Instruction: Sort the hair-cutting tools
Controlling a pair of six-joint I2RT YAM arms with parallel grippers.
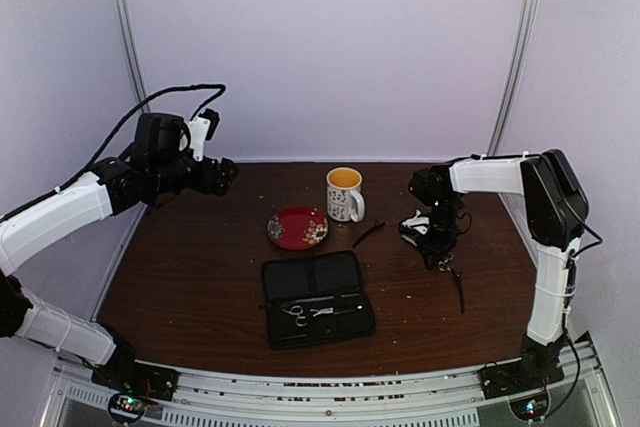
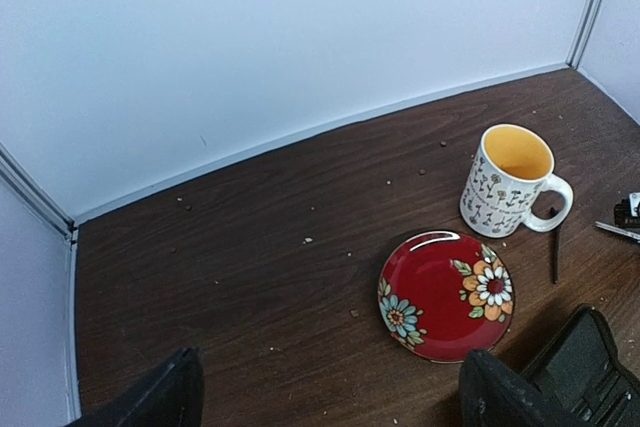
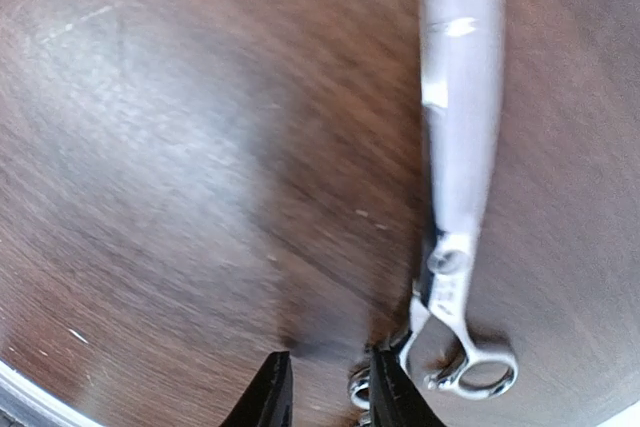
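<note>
top external: scissors (image 1: 458, 285) on desk (image 1: 200, 287), right of the mug (image 1: 345, 194) and nearer the arm bases; right tool (image 1: 438, 252) at their handle end.
left wrist: left tool (image 2: 330, 409) spread wide, empty, well left of mug.
right wrist: right tool narrowly parted, nothing between; ring handle just beside one finger (image 3: 385, 392).
advice: centre the handle between the fingers before closing.

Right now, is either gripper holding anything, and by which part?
Left gripper: nothing, open. Right gripper sits at the ring end of the scissors; it holds nothing.

Left tabletop (image 1: 190, 277) open; mug (image 1: 344, 197), saucer (image 1: 295, 227), case (image 1: 310, 277) crowd centre; scissors (image 3: 455, 147) probably beside right gripper (image 3: 325, 387).
</note>
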